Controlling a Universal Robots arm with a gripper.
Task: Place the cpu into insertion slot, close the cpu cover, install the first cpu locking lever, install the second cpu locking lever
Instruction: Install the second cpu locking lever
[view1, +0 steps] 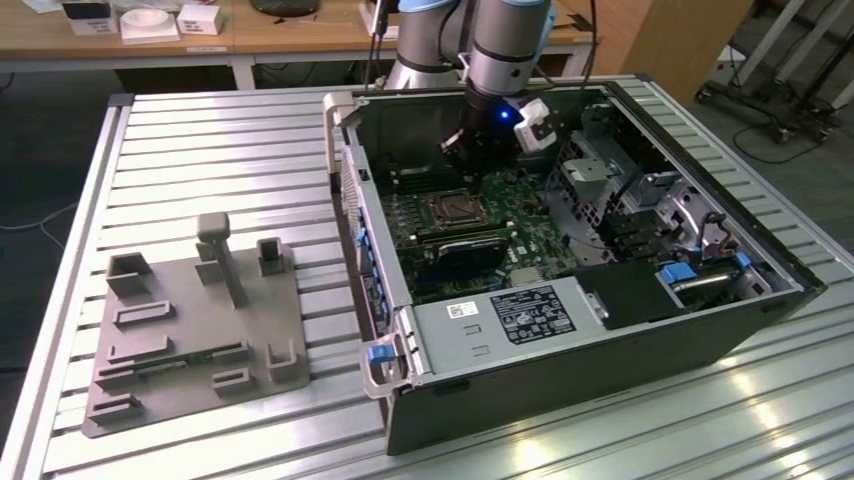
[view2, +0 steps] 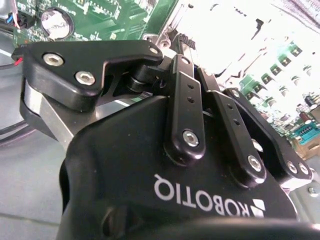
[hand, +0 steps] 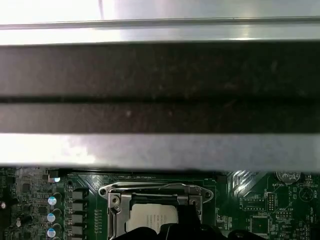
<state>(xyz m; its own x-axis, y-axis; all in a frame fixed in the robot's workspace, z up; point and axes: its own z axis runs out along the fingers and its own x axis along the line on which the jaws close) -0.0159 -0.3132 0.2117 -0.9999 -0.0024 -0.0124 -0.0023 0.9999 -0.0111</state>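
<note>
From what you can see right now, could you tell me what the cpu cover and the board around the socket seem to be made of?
The cpu cover looks like thin stamped metal, bright silver, with glints along its edges. The board appears to be green-lacquered circuit laminate, judging by its fine traces and soldered parts.

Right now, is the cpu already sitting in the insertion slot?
Yes. In the first wrist view the silvery cpu lies inside the insertion slot, framed by its metal rim.

Grey fixture tray (view1: 187, 330) on slatted table (view1: 227, 150) — beside open computer case (view1: 601, 330).
</note>
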